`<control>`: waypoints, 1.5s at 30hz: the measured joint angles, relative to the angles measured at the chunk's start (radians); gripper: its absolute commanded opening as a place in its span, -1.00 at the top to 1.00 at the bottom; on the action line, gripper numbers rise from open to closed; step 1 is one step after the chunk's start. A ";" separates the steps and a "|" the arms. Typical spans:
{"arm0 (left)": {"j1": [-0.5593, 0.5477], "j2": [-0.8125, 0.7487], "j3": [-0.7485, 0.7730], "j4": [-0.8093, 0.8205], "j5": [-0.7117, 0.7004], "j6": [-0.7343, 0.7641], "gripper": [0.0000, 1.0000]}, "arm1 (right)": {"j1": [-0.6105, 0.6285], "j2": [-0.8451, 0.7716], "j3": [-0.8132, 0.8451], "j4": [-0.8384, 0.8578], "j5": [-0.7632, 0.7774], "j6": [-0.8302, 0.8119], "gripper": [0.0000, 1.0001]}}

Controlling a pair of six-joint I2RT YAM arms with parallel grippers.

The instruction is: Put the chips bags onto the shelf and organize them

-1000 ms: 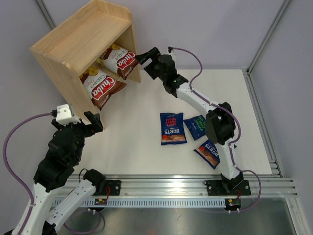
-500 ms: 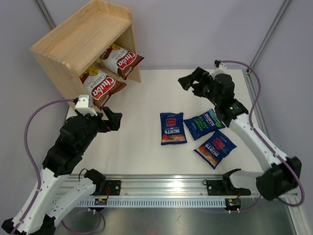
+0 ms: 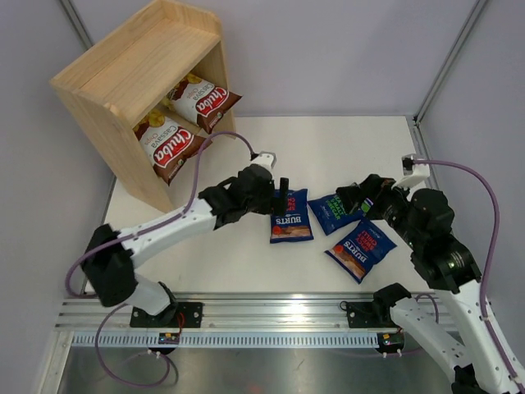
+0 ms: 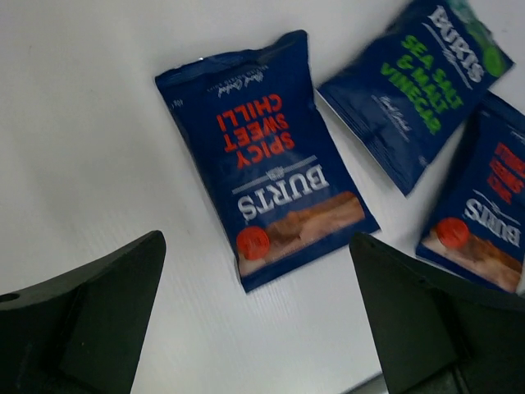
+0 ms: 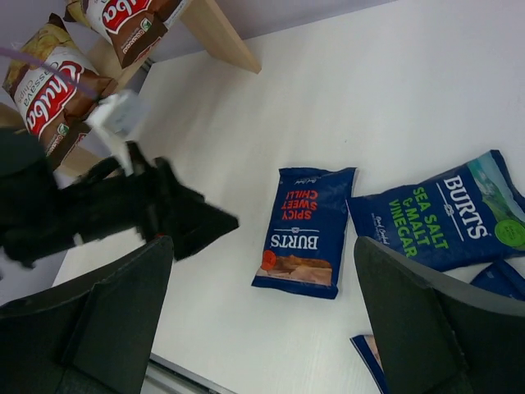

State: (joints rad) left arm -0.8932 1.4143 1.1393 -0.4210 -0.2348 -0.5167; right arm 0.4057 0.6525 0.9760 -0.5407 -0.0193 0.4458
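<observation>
The wooden shelf point(image 3: 135, 78) stands at the far left with two brown-and-white Chuba chips bags point(image 3: 175, 146) point(image 3: 203, 100) leaning in it. Three blue Burts bags lie flat on the table: a spicy sweet chilli one point(image 3: 289, 215) point(image 4: 271, 164) point(image 5: 303, 230), a green-lettered sea salt one point(image 3: 335, 210) point(image 4: 418, 90) point(image 5: 443, 217), and another red-lettered one point(image 3: 361, 249) point(image 4: 484, 213). My left gripper point(image 3: 277, 199) point(image 4: 256, 242) hovers open over the chilli bag's left edge. Above the sea salt bag, my right gripper point(image 3: 359, 197) point(image 5: 264, 246) is open and holds nothing.
The white table point(image 3: 246, 263) ends in a metal rail point(image 3: 279, 313) at the front and a frame point(image 3: 435, 189) on the right. Grey walls close in the back and sides. A purple cable point(image 3: 209, 148) loops from the left wrist near the shelf front.
The left arm swung from beside the shelf out to the middle, over the chilli bag. The right arm drew back from the shelf to the sea salt bag. Both grippers stayed open.
</observation>
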 measured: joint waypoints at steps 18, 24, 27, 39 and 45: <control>0.224 0.464 0.054 0.307 0.275 -0.197 -0.84 | 0.000 -0.172 -0.091 -0.103 -0.088 0.003 -0.99; 0.222 0.491 0.028 0.323 0.228 -0.246 -0.61 | 0.000 -0.172 -0.109 -0.099 -0.116 0.011 -0.99; 0.222 0.491 0.018 0.330 0.193 -0.268 -0.40 | 0.000 -0.172 -0.125 -0.092 -0.126 0.016 -0.99; 0.194 0.511 0.018 0.350 0.125 -0.294 -0.05 | 0.000 -0.183 -0.140 -0.084 -0.133 0.027 -0.99; 0.163 0.528 0.029 0.350 0.097 -0.304 0.58 | 0.000 -0.196 -0.140 -0.085 -0.133 0.030 -0.99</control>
State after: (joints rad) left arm -0.7300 1.9423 1.1679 -0.0711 -0.1379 -0.8207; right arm 0.4057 0.4561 0.8364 -0.6254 -0.1524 0.4755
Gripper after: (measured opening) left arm 0.288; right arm 0.993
